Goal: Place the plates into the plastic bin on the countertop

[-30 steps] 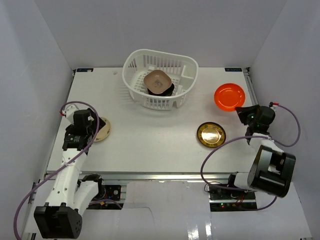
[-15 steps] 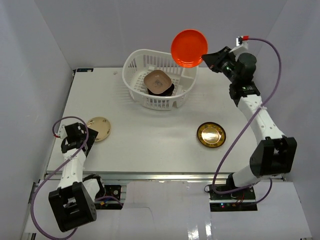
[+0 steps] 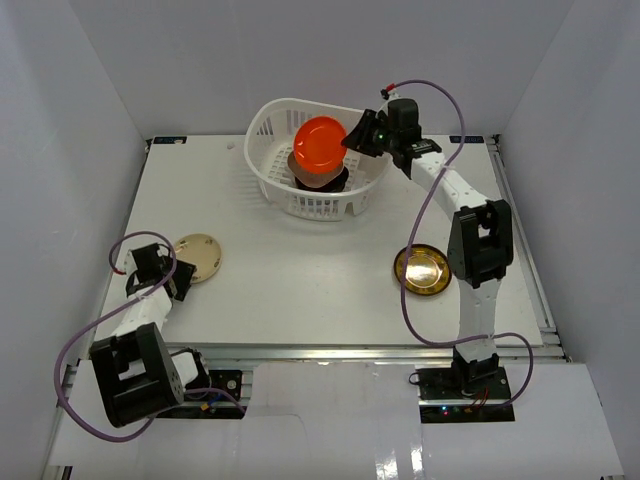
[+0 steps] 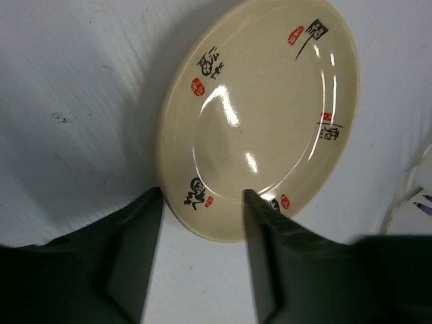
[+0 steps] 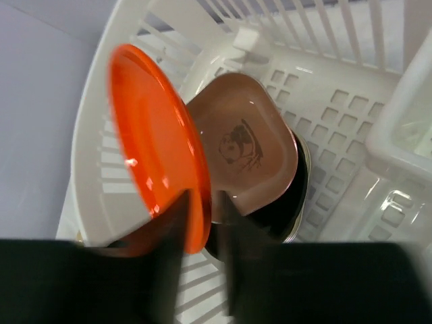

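The white plastic bin (image 3: 275,180) stands at the back middle of the countertop (image 3: 310,270). Inside it a brown rounded-square plate (image 5: 250,145) lies on a black plate (image 5: 283,209). My right gripper (image 3: 352,140) is opening at the rim of an orange-red plate (image 3: 318,144) and lets it go tilted over the bin's inside; the plate also shows in the right wrist view (image 5: 152,142). A cream plate (image 3: 200,256) with black and red marks lies at the left. My left gripper (image 3: 175,284) is open, its jaws astride the near edge of that plate (image 4: 260,115). A patterned gold plate (image 3: 421,268) lies at the right.
White walls enclose the countertop on three sides. The right arm stretches from its base up past the gold plate to the bin's right rim (image 3: 385,150). Cables loop beside both arms.
My right gripper has carried the orange-red plate left and down, from above the bin's far right corner to over the bin's inside. My left gripper has edged toward the cream plate.
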`<action>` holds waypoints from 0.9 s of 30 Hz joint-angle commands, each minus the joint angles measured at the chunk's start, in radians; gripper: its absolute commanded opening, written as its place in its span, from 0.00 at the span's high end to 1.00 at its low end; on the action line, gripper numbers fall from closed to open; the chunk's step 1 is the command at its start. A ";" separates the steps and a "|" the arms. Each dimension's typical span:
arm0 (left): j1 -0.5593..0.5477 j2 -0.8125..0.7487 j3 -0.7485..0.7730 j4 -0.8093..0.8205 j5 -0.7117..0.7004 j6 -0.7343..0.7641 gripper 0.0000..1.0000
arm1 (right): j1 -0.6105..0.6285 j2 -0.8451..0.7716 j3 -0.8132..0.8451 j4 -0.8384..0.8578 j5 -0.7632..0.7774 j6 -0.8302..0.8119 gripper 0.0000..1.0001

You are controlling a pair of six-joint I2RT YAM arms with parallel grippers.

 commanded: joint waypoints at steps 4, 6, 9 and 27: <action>0.004 0.034 -0.021 0.044 -0.002 -0.033 0.66 | 0.025 0.037 0.123 -0.090 0.015 -0.056 0.29; 0.004 0.032 -0.021 0.044 -0.005 -0.033 0.72 | 0.025 0.012 0.118 -0.088 0.021 -0.065 0.24; 0.004 0.014 -0.016 0.042 -0.016 -0.021 0.88 | 0.019 -0.054 0.100 -0.096 0.043 -0.096 0.24; 0.003 -0.257 0.206 -0.148 0.151 0.117 1.00 | -0.307 -0.904 -1.091 0.102 0.211 -0.091 0.30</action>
